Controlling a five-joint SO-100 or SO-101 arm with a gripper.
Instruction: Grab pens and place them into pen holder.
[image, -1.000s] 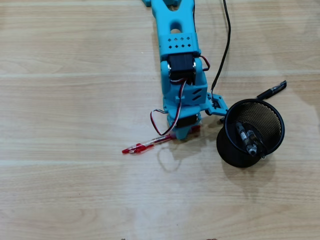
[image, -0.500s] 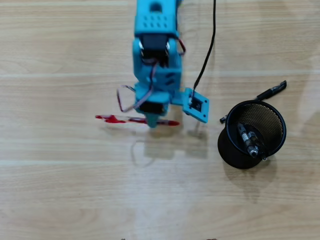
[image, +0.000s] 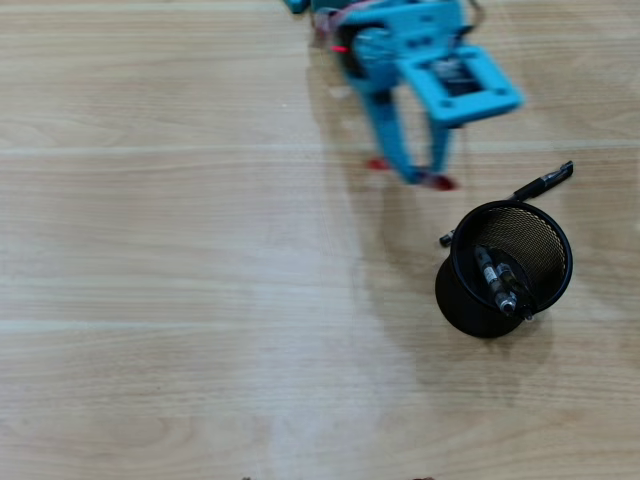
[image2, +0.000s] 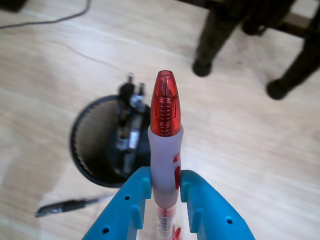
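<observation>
Hand: the blue hand (image2: 165, 192) is closed on the red-and-clear pen (image2: 165, 145), its two fingers pressed against the pale grip section; in the wrist view the pen's red tip stands up in the middle of the frame. In the overhead view the hand (image: 412, 172) is blurred at the upper centre, with bits of red showing at its fingertips.

Carried pen: off the bench and near the holder, not yet over its mouth as far as the overhead view shows.

Pen holder: the black mesh pen holder (image: 505, 268) stands upright at the right of the overhead view; in the wrist view it sits left of centre (image2: 89, 145).

Done: two pens already stand inside it, leaning on the wall (image: 497, 280).

Left: the held pen needs dropping in; a black pen (image: 545, 181) lies on the bench (image: 150, 300) just beside the holder's upper right rim, untouched.

Progress: judged roughly halfway, third pen under way.
</observation>
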